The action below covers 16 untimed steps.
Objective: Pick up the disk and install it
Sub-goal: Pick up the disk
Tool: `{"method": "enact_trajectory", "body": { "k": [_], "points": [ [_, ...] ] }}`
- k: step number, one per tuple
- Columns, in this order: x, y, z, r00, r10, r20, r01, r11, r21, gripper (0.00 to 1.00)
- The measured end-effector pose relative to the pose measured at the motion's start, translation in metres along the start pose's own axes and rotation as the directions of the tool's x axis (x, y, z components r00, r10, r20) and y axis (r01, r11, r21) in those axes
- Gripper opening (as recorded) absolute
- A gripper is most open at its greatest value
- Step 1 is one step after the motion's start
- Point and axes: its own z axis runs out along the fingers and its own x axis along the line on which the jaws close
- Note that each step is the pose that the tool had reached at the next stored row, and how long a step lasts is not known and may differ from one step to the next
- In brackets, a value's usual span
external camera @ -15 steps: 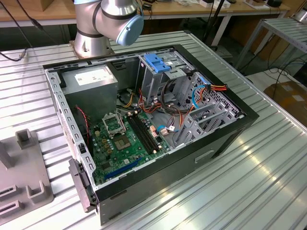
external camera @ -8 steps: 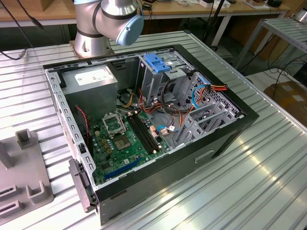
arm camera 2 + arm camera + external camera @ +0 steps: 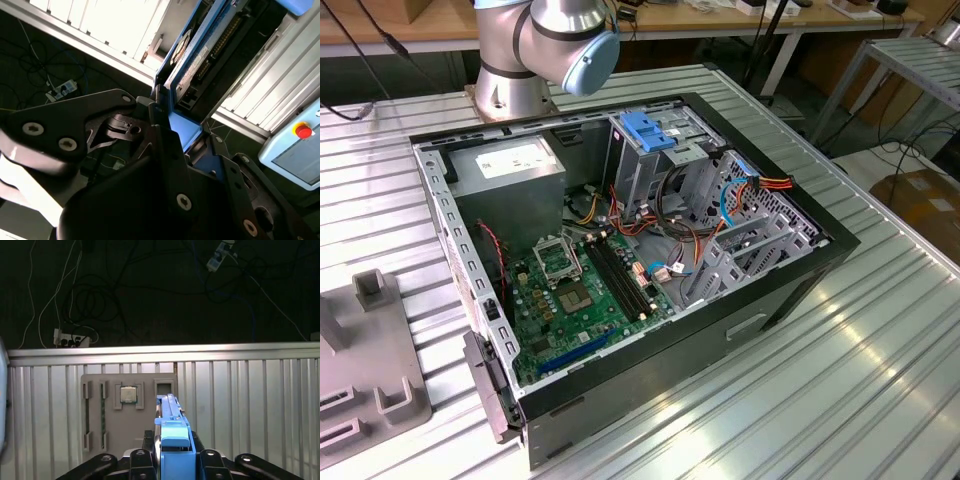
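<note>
Tool (image 3: 173,460) tight around blue-railed disk (image 3: 170,415)

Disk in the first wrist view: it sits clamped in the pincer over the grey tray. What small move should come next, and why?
Probably a short carry toward the open computer case. The pincer is shut on the disk, which appears lifted off the grey tray, so the pickup looks done. The metal drive cage sits inside that case.

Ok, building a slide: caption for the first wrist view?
End effector grips the blue-railed disk edge-on; beyond, a grey tray holds a chip.
</note>
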Motion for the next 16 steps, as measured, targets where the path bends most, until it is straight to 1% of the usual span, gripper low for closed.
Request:
{"method": "enact_trajectory", "body": {
  "k": [5, 16],
  "points": [
    [0.0000, 0.0000, -0.0026, 1.0000, 0.000, 0.0000, 0.000, 1.0000, 0.0000, 0.37],
    [0.0001, 0.0002, -0.0130, 1.0000, 0.000, -0.0001, 0.000, 1.0000, 0.0000, 0.37]
  ]
}}
